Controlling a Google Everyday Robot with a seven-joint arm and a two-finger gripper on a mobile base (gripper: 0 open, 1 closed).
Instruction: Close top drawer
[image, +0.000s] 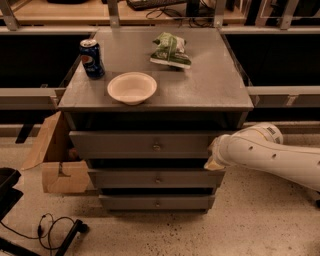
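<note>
The top drawer (125, 145) of the grey cabinet has a tall flat front with a small metal knob (156, 147) at its centre. It stands pulled out a little, with a dark gap under the cabinet top. My white arm reaches in from the right. My gripper (214, 155) is at the right end of the drawer front, touching or nearly touching it.
On the cabinet top (210, 85) stand a blue soda can (92, 58), a white bowl (132, 87) and a green snack bag (171, 50). Two shorter drawers (156, 178) sit below. An open cardboard box (55, 160) stands left of the cabinet. Cables (50, 230) lie on the floor.
</note>
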